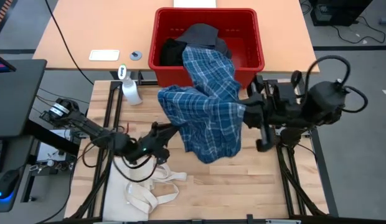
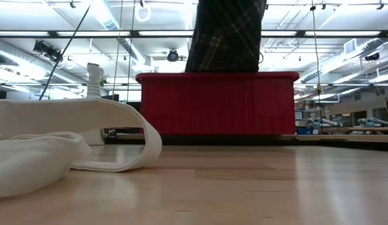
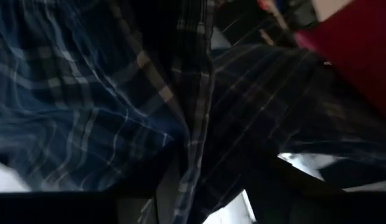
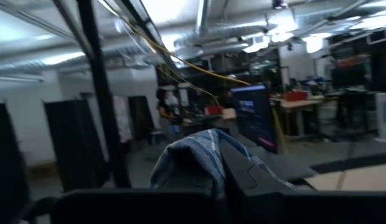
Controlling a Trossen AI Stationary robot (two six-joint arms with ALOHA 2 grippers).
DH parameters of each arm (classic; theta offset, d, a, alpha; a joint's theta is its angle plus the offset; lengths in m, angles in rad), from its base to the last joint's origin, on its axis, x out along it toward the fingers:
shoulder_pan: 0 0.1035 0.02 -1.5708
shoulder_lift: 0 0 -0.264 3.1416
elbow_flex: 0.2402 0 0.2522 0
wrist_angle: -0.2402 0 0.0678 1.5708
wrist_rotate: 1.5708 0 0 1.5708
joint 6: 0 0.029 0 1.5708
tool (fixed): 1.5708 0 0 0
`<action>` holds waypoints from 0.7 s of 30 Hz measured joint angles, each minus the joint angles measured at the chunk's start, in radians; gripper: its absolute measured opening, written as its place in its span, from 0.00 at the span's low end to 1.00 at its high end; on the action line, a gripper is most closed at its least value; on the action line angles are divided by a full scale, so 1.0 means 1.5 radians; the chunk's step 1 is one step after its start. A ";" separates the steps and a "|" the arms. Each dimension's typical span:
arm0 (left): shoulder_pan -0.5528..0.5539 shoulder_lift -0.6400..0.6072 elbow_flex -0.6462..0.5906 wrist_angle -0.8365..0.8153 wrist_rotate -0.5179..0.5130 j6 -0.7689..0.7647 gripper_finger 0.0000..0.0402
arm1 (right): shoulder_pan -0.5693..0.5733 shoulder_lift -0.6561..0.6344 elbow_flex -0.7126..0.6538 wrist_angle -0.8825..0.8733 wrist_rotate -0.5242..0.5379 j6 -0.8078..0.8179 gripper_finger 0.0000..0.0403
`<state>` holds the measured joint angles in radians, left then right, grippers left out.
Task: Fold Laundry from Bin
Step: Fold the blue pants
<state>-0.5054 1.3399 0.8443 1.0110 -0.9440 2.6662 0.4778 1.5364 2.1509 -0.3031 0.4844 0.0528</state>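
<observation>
From above, I have the blue plaid shirt point(image 1: 208, 106) strung between my two arms: my right gripper point(image 1: 245, 112) is clamped shut on a bunch of its cloth just in front of the bin point(image 1: 208, 17), and my left gripper point(image 1: 160, 132) is at the shirt's lower left edge, though I cannot tell from here whether its fingers have cloth between them. The shirt's upper end drapes over the bin's front rim, with dark laundry point(image 1: 193, 40) beside it inside, so a hard pull could drag those pieces out or tug the bin forward. The tote bag point(image 1: 140, 190) lies on the table just below my left arm, and the spray bottle point(image 1: 131, 91) stands near the bin's corner; a wide sweep left could knock either. At table level, the shirt point(image 2: 226, 34) hangs above the bin's red wall point(image 2: 216, 103), clear of the table, so if either hold slips it falls in a heap. The tote's handle point(image 2: 112, 134) loops close in front. Past my left wrist I see mostly plaid folds point(image 3: 118, 106) pressed close, probably bunched; closing here may catch several layers. Past my right wrist, a tuft of plaid cloth point(image 4: 196, 158) sticks up from my clenched fingers, a small bite that could pull free.
</observation>
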 joint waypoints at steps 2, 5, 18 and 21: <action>-0.015 0.000 0.000 0.025 0.025 0.017 0.42 | 0.015 0.000 0.000 0.012 -0.003 -0.001 0.03; -0.036 0.000 0.000 0.031 0.077 0.034 0.42 | 0.034 0.000 0.000 0.022 -0.024 -0.007 0.03; 0.010 0.000 0.000 0.028 0.131 0.103 0.41 | 0.031 0.022 0.000 0.080 0.015 -0.017 0.04; 0.030 0.000 0.000 0.023 0.150 0.100 0.41 | 0.030 0.034 0.000 0.103 0.016 -0.027 0.04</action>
<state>-0.4609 1.3399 0.8444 1.0460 -0.7197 2.8159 0.5228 1.5880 2.1509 -0.1484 0.5085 0.0128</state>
